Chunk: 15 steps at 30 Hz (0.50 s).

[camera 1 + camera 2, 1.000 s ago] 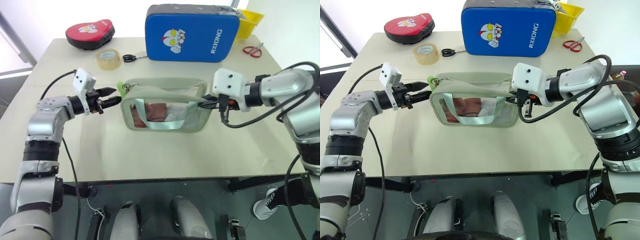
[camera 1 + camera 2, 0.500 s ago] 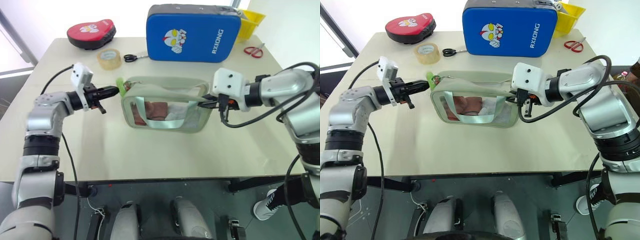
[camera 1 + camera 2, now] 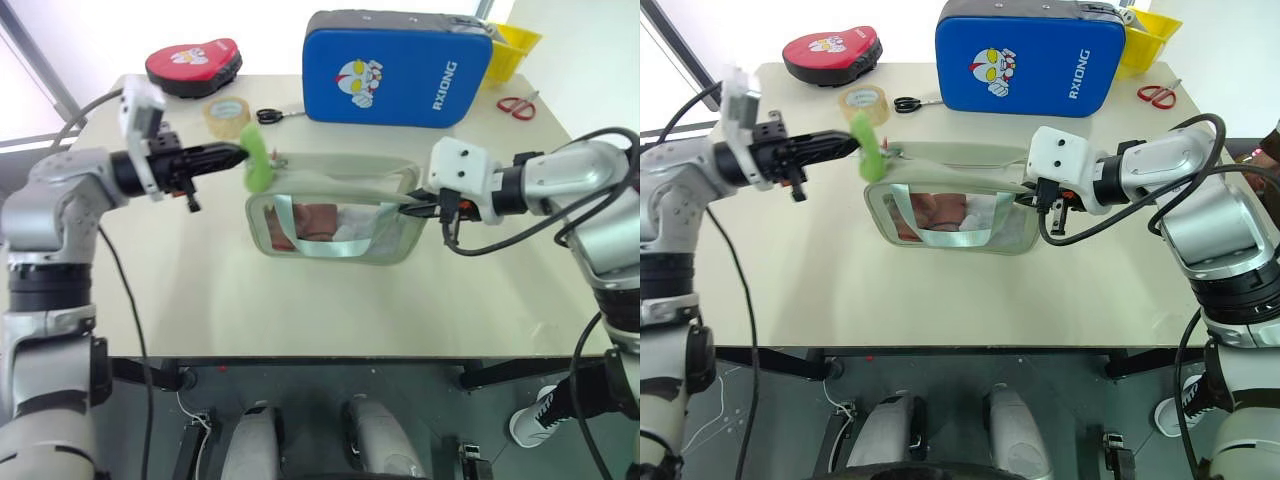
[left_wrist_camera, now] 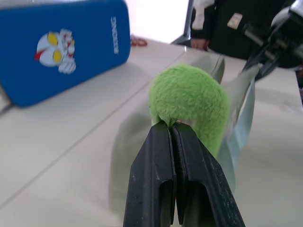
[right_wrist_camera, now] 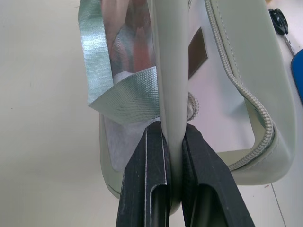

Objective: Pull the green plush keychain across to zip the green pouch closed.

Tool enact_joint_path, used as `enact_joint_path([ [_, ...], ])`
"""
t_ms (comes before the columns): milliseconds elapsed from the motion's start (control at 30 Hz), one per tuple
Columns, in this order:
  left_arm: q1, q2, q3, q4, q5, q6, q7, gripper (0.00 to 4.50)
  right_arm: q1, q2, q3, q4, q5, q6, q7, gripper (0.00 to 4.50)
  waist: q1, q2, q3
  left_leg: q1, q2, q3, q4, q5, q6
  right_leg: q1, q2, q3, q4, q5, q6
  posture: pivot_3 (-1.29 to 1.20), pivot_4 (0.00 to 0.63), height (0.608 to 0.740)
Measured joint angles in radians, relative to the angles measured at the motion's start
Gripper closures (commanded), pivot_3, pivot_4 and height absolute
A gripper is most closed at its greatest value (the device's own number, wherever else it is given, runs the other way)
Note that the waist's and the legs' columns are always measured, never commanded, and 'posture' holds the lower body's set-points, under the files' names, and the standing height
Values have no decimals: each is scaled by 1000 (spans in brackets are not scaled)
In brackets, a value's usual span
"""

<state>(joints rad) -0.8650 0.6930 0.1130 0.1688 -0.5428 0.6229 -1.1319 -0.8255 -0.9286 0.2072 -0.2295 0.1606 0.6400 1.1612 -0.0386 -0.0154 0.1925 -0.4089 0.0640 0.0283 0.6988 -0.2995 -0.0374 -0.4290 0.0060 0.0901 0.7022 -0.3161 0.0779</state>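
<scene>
Left gripper point(image 3: 238, 155) clamped on green plush keychain point(image 3: 258, 160), lifted above the table point(image 3: 200, 290) at the left end of the green pouch point(image 3: 335, 215). Keychain sits at the pouch's top-left corner by the zipper. Pouch stands upright mid-table, clear window facing the robot, top gaping. Right gripper point(image 3: 412, 208) pinched shut on the pouch's right-end wall. Behind: red pad point(image 3: 193, 66), tape roll point(image 3: 227, 115), black scissors point(image 3: 275, 116), blue case point(image 3: 397, 67), yellow bin point(image 3: 515, 45), red scissors point(image 3: 516, 103).
</scene>
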Motion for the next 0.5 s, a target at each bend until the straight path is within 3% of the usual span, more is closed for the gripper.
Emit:
enact_joint_path([
  [200, -90, -93, -88, 83, 51, -4, 34, 4481, 1, 4, 1, -1, 0, 0, -6, 4500, -6, 0, 0, 0, 0, 0, -1, 0, 0, -1, 1, 0, 0, 0, 0, 0, 150, 737],
  [333, -117, -103, -117, 117, 68, 10, 22, 2604, 1, 4, 1, -2, -1, 4, -8, 4500, -5, 0, 0, 0, 0, 0, -1, 0, 0, -1, 0, 0, 0, 0, 0, 0, 150, 737],
  [367, -117, -103, -124, 123, 76, 17, 22, 1923, 2, 4, 1, -4, -1, 8, -9, 4500, -5, 0, 0, 0, 0, -1, -1, 0, 0, -1, 0, 0, 0, 0, 0, 0, 150, 737],
  [500, -117, -90, -128, 125, 93, 17, 22, 188, 5, 4, 1, -11, -1, 18, -14, 4500, -5, 0, 0, 0, 0, -1, -1, 0, 0, -1, 0, 0, 0, 0, 0, 0, 150, 737],
])
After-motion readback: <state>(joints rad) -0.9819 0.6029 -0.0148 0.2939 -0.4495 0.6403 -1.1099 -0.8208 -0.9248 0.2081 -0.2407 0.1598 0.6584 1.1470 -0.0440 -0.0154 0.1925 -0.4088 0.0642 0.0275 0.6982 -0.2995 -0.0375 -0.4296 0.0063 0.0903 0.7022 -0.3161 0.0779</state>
